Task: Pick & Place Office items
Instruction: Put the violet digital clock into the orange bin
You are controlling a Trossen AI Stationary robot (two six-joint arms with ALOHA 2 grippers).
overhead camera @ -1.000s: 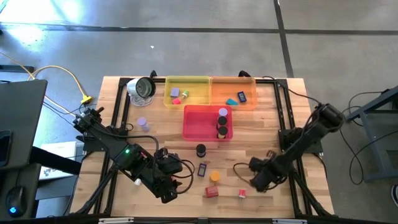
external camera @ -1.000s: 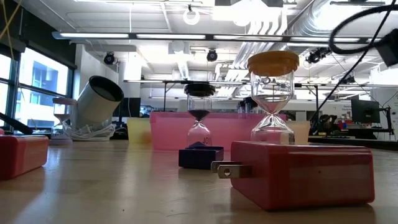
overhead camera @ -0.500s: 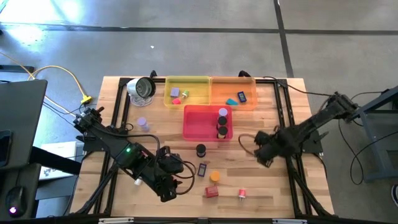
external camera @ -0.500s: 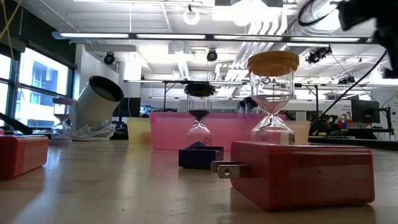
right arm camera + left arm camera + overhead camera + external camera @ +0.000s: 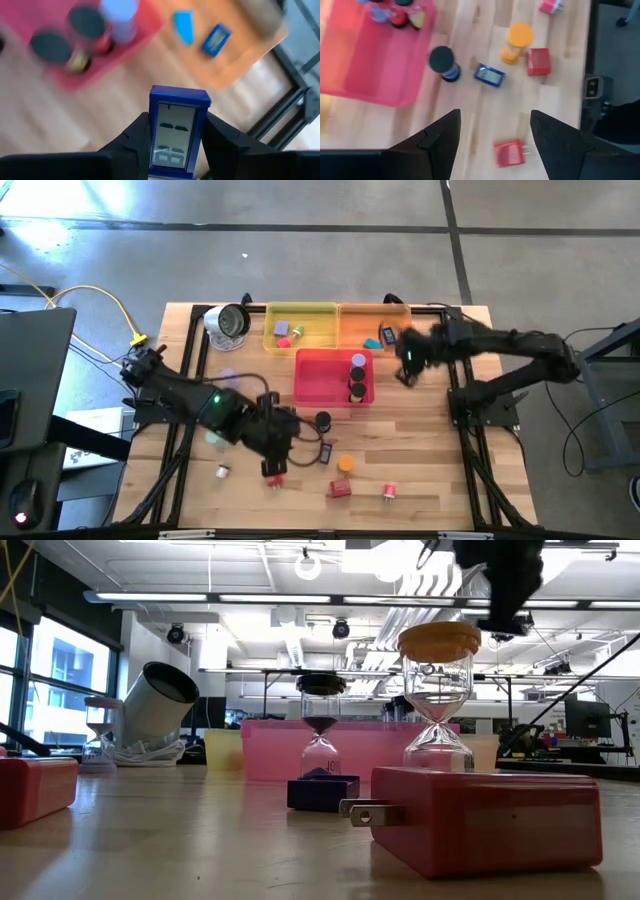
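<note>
left gripper [image 5: 272,467]: raised over the surface [image 5: 430,470], front-left of centre; fingers [image 5: 435,145] apart, nothing between them.
red plug block [image 5: 509,153]: lies on the surface, just ahead of the left fingers in the left wrist view.
silver-rimmed round object [image 5: 229,322]: back left, beside the yellow tray.
yellow tray [image 5: 300,311]: back row; small lilac, green and pink pieces inside.
pink tray [image 5: 318,380]: centre; dark-topped and lilac-topped timers at its right end.
black-topped timer [image 5: 323,421]: upright on the surface, just in front of the pink tray.
blue piece [image 5: 489,75]: flat on the surface, between the black-topped timer and the orange timer.
orange timer [image 5: 345,464]: upright, front centre; red block [image 5: 341,489] near it.
small red plug [image 5: 389,492]: front, right of the red block.
orange tray [image 5: 350,340]: back row, right of yellow; teal piece and blue clock inside.
right gripper [image 5: 408,359]: raised, at the orange tray's front right corner; fingers [image 5: 220,137] clamped on a blue clock.
blue clock [image 5: 178,131]: held upright, display facing the wrist camera, above the surface between the pink and orange trays.
</note>
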